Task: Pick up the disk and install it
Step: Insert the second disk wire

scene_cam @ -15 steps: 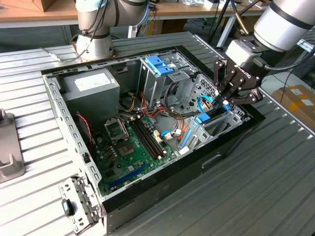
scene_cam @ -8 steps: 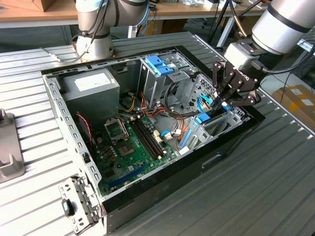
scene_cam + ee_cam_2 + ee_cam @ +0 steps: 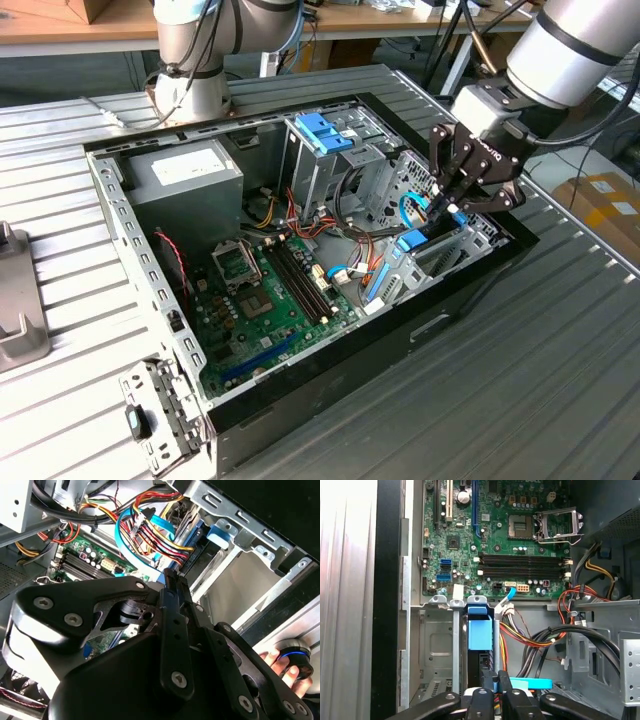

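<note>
The disk [image 3: 416, 240], dark with a light-blue carrier, stands on edge in a slot of the metal drive bay [image 3: 455, 250] at the open computer case's side toward the exterior view's right. My gripper [image 3: 441, 214] reaches down into the case and is shut on the disk's upper edge. In the first wrist view, the blue carrier [image 3: 480, 632] sits between the bay's rails, and the gripper [image 3: 496, 681] pinches a blue strip [image 3: 527, 683] at its end. In the second wrist view, the gripper [image 3: 170, 582] hides most of the disk, with a blue corner [image 3: 222, 532] showing at the bay.
A tall drive cage with a blue-handled carrier [image 3: 325, 130], a power supply [image 3: 190, 170] and the motherboard [image 3: 265, 300] fill the case. Coloured cables [image 3: 540, 640] run beside the bay. A second arm's base [image 3: 190, 70] stands behind. A hand [image 3: 280, 665] holds a device outside the case.
</note>
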Available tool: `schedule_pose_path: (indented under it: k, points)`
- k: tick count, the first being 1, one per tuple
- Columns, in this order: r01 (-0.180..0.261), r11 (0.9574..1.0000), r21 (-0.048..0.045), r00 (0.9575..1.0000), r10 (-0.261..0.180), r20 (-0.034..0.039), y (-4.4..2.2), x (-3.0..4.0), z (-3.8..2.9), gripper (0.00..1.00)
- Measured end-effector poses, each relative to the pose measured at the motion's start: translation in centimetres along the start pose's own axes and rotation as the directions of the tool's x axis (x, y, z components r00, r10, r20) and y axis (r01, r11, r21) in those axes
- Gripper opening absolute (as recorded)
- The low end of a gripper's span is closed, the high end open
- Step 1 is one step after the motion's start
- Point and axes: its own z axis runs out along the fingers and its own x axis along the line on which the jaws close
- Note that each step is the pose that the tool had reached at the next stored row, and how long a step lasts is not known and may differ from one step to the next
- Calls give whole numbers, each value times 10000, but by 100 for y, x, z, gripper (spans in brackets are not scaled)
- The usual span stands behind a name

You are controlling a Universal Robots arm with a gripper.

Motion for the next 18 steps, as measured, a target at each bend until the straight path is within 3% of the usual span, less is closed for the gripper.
schedule_pose_path:
  k: [18]
  points:
    - [-1,10000,-1,10000,1,-35,-27,35,68,16]
